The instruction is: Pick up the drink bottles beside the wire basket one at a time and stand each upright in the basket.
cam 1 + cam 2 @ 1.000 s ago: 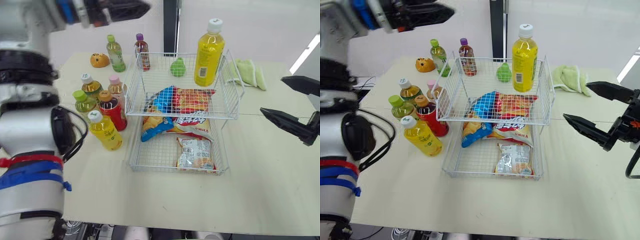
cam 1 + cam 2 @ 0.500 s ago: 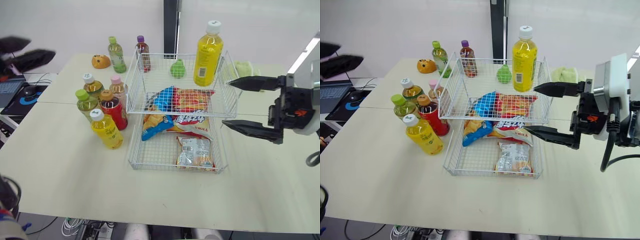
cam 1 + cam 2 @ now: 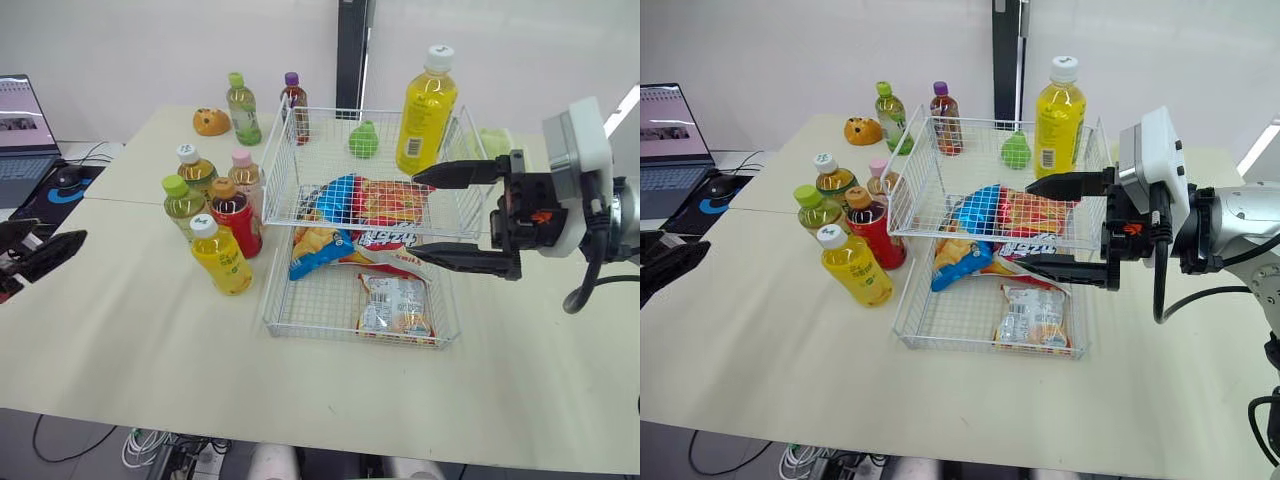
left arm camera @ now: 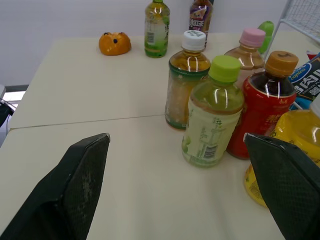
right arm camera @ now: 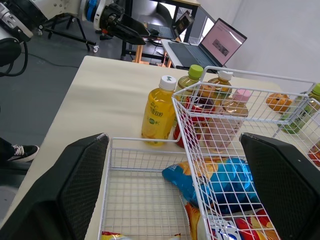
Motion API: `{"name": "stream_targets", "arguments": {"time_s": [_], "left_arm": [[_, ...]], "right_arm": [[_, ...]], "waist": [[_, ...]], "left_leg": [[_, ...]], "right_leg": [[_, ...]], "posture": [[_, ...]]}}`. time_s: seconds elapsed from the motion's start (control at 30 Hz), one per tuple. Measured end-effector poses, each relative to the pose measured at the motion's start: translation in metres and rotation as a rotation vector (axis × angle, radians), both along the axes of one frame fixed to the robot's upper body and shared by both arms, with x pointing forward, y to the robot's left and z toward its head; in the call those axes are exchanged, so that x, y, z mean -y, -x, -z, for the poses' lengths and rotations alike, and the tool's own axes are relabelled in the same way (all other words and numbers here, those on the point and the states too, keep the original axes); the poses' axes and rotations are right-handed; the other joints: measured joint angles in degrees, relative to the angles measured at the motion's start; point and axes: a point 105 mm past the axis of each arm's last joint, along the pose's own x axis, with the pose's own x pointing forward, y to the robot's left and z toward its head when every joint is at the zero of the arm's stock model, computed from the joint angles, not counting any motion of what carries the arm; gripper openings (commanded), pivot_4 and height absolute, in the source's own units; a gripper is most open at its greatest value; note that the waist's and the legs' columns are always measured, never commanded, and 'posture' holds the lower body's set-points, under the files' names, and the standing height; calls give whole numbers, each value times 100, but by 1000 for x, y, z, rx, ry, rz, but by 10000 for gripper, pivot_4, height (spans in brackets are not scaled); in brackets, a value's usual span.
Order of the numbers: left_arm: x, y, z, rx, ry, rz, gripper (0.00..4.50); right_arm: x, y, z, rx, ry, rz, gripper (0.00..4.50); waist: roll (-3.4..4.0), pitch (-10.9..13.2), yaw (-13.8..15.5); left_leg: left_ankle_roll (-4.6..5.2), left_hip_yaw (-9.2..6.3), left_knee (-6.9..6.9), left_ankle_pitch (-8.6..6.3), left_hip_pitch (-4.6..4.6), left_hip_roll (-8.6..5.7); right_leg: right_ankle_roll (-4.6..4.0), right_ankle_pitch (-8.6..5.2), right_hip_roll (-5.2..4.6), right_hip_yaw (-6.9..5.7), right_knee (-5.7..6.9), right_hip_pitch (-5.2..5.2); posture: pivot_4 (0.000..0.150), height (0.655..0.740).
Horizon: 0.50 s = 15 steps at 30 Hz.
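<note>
As left gripper point(image 3: 60, 236) dropped, right point(image 3: 413, 214) advanced.

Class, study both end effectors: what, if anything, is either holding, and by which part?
Nothing is held. The left end effector is open, short of the bottles; the right end effector is open, facing the wire basket.

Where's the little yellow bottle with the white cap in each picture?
Left eye view: little yellow bottle, front of the group, beside the wire basket.
Right eye view: bottle, same spot.
Left wrist view: bottle, half out of frame, by the red bottle.
Right wrist view: bottle outside the basket's corner.
Shared landmark: green-capped bottle behind it.
</note>
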Motion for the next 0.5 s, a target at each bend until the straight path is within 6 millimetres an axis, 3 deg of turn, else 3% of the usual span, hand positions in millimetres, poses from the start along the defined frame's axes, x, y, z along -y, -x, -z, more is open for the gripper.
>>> {"name": "stream_targets", "arguments": {"time_s": [0.27, 0.5], "left_arm": [[31, -15, 15, 42, 38, -8, 44762], [48, -25, 8, 94, 27, 12, 44762]], "right_arm": [[-1, 1, 1, 6, -4, -26, 45000], [0, -1, 3, 9, 2, -23, 45000]], "waist": [[0, 0, -36], [0, 0, -21]], "left_leg": [[-1, -6, -2, 0, 1, -1], [0, -10, -3, 0, 0, -4]], "right_leg": [[0, 0, 1, 0, 1, 1], [0, 0, 1, -1, 0, 3]], "posture": [[1500, 7155], [1500, 7155]]}}
